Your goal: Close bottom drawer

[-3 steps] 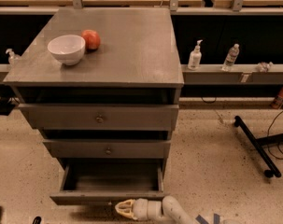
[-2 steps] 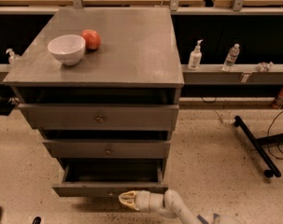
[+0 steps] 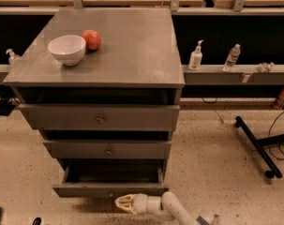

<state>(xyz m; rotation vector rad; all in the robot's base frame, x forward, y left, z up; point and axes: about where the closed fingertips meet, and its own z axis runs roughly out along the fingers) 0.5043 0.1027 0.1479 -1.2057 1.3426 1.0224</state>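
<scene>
The grey cabinet has three drawers. The bottom drawer is the slimmest front panel; it stands partly pulled out, with a dark gap of its inside showing behind the front. Its knob is visible. My gripper is cream-coloured, at the end of a white arm coming from the lower right. It sits just below and in front of the bottom drawer's front panel, near its middle, pointing left.
A white bowl and a red apple sit on the cabinet top. Bottles stand on a low shelf to the right. A black stand leg lies on the speckled floor at right.
The bottom drawer has slid inward toward the cabinet. My gripper has followed it, moving toward the cabinet.
</scene>
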